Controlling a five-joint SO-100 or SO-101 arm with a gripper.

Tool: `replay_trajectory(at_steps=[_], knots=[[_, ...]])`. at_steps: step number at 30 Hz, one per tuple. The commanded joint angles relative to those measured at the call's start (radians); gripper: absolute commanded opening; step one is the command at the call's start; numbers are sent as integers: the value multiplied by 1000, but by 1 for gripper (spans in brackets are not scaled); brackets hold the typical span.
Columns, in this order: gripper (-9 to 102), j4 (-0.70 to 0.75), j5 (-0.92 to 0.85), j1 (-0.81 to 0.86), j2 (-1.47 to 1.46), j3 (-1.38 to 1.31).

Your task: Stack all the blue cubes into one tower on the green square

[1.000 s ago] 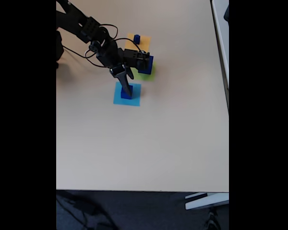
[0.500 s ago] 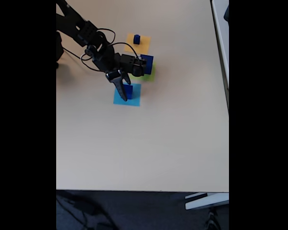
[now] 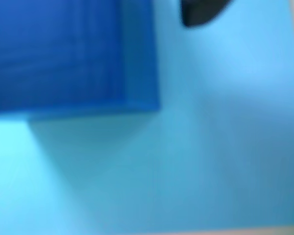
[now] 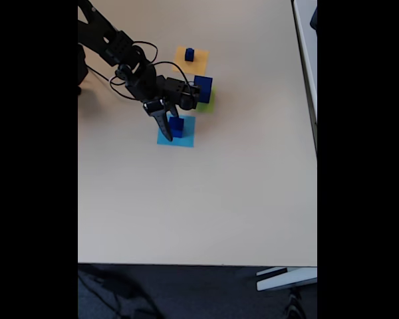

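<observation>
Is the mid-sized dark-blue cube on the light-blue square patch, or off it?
On it. In the wrist view the dark-blue cube rests on the light-blue square patch; the fixed view shows the same, with the pincer at it.

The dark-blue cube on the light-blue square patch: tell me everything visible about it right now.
The solid dark-blue cube stands on the flat light-blue square patch, near the patch's middle in the fixed view. The wrist view, blurred, shows flat matte faces, a straight vertical edge and its shadow on the patch. The black arm's tool reaches down at its left side; whether a finger touches the cube cannot be told, but the tool has not closed.
</observation>
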Motion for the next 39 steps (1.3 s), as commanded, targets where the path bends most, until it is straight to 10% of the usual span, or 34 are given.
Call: replay_trajectory(at_steps=[1, 39], knots=[[37, -20, 8, 12, 12, -3], [3, 38, 20, -9, 69, -74]])
